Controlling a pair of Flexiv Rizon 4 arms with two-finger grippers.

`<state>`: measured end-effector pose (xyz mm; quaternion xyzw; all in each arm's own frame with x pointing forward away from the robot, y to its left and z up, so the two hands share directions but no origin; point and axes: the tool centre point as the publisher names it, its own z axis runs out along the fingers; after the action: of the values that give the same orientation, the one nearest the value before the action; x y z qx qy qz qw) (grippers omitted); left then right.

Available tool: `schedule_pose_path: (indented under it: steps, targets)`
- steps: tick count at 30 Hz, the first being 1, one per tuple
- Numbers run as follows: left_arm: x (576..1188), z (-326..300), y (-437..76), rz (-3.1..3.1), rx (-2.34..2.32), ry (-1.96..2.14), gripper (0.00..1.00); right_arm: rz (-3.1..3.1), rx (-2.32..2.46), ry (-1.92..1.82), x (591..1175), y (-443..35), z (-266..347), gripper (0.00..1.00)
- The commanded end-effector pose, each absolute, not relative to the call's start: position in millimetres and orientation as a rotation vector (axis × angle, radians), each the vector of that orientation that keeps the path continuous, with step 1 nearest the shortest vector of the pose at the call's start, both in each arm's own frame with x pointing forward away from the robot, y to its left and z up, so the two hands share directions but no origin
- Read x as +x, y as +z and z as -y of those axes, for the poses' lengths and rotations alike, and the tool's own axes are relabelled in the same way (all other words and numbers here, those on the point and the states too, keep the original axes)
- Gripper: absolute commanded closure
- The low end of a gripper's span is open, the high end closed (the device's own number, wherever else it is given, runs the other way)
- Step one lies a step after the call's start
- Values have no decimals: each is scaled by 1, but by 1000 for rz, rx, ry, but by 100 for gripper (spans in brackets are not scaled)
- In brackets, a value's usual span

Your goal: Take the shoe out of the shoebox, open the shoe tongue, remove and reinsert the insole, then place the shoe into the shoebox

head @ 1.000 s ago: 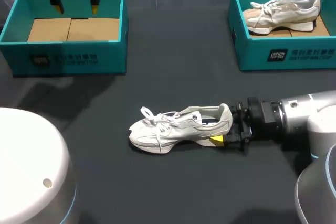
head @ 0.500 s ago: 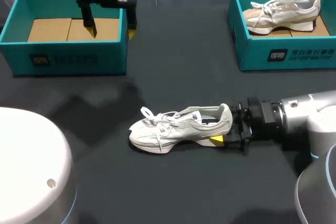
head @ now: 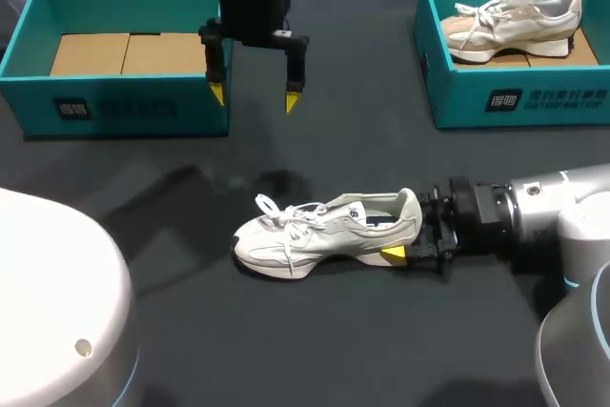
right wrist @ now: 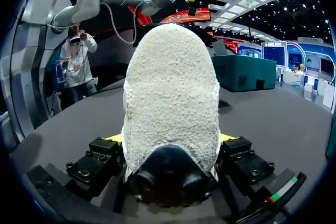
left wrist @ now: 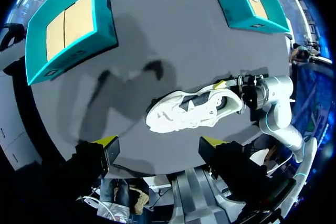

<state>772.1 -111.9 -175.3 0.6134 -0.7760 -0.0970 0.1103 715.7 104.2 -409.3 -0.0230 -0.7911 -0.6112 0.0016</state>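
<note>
A white sneaker stands upright in the middle of the dark table, toe toward my left. My right gripper comes in from the right and is shut on the shoe's heel, one finger on each side. My left gripper hangs open and empty above the table, just past the right wall of the empty teal shoebox. In the left wrist view the sneaker lies well ahead of the open left gripper, with the empty shoebox off to one side.
A second teal box at the back right holds another pale sneaker. A white rounded part of my left arm fills the front left corner.
My left gripper has moved from over the empty shoebox to the right and closer to me, out over the open table. The right arm and the sneaker have not moved.
</note>
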Motion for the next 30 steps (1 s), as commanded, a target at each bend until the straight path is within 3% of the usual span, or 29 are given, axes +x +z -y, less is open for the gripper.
schedule_pose_path:
  steps: [1, 24, 30]
  targets:
    - [792, 118, -175, 2186, 1690, -472, 0, 2487, -73, -1914, 716, -409, -104, 100]
    - [792, 118, -175, 2186, 1690, -472, 0, 2487, -73, -1914, 716, -409, -104, 100]
    - [758, 130, -184, 2227, 1788, -385, 0, 2487, -73, -1914, 716, -409, -104, 100]
